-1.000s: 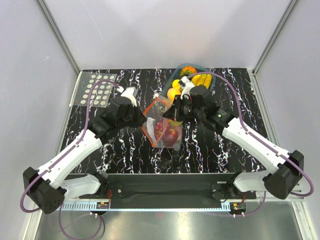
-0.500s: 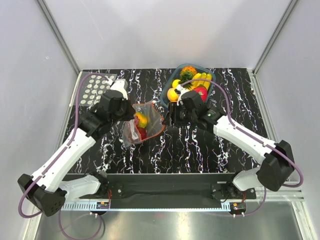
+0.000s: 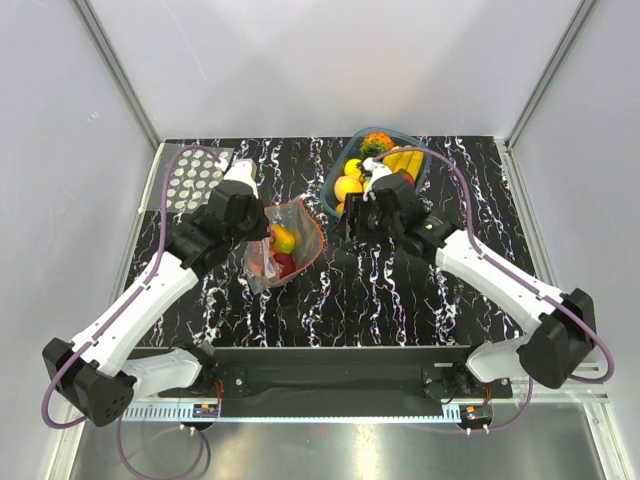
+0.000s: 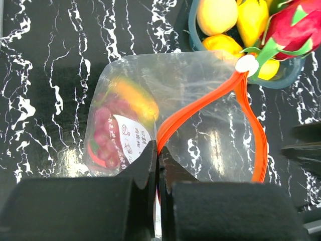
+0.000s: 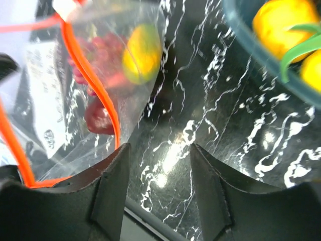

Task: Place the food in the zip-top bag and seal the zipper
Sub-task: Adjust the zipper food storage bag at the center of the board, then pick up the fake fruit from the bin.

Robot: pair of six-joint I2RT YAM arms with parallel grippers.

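The clear zip-top bag (image 3: 285, 250) hangs above the black marbled table, with its mouth toward the tray. The two orange sides of the zipper (image 4: 200, 103) stand apart. Inside the bag is food: a yellow-orange fruit (image 3: 284, 240) and a dark red one (image 3: 283, 265). My left gripper (image 4: 159, 150) is shut on the zipper strip at the bag's left end. To the right of the bag, my right gripper (image 5: 159, 150) hangs open over bare table with nothing between its fingers. In the top view it (image 3: 352, 215) sits between bag and tray.
A dark teal tray (image 3: 330, 185) at the back holds more toy fruit, including an orange one (image 3: 348, 187) and yellow bananas (image 3: 403, 160). A clear sheet with white dots (image 3: 190, 180) lies at the back left. Metal rails edge the table.
The right gripper has opened, let go of the bag and drawn back toward the tray. The left arm has carried the bag to the left.
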